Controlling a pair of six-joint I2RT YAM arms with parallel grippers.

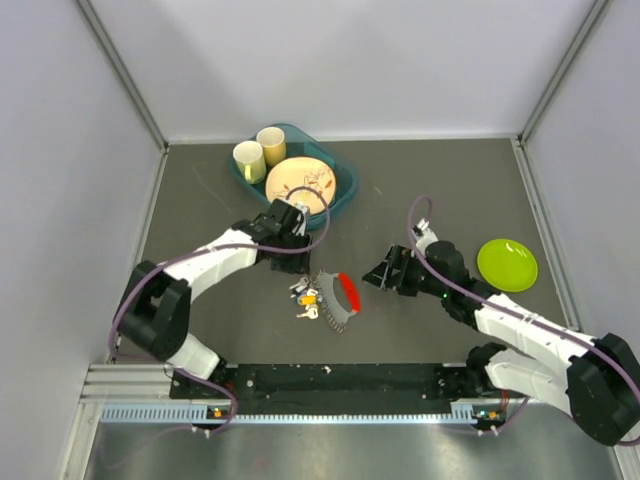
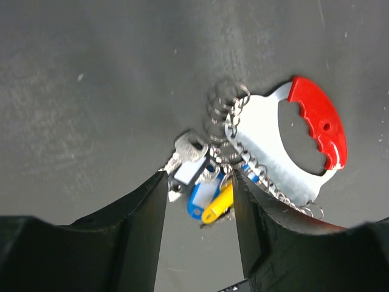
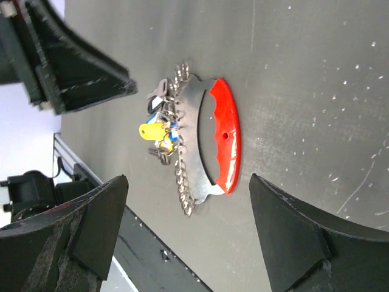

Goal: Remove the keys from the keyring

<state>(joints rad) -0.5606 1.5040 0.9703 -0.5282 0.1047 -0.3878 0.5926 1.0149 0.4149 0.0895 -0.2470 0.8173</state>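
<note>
Fingers (image 2: 146,231) of the left gripper (image 2: 197,179) and right gripper (image 3: 188,182) are spread, empty, near the keys (image 2: 203,194); none is judged freed from the keyring (image 2: 319,125), so a pinch is needed.

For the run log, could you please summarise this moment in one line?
left gripper: open, aimed at keys | right gripper: open, facing keyring | keys: on keyring

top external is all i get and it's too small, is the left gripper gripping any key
Observer: No, the left gripper is open; the keys show between its fingers, none pinched.
Operator: which keys
Observer: At least two silver keys, one blue tag and one yellow tag, bunched beside the keyring.
Operator: right gripper
Observer: The right gripper is open too, holding nothing, facing the keyring's red side.
</note>
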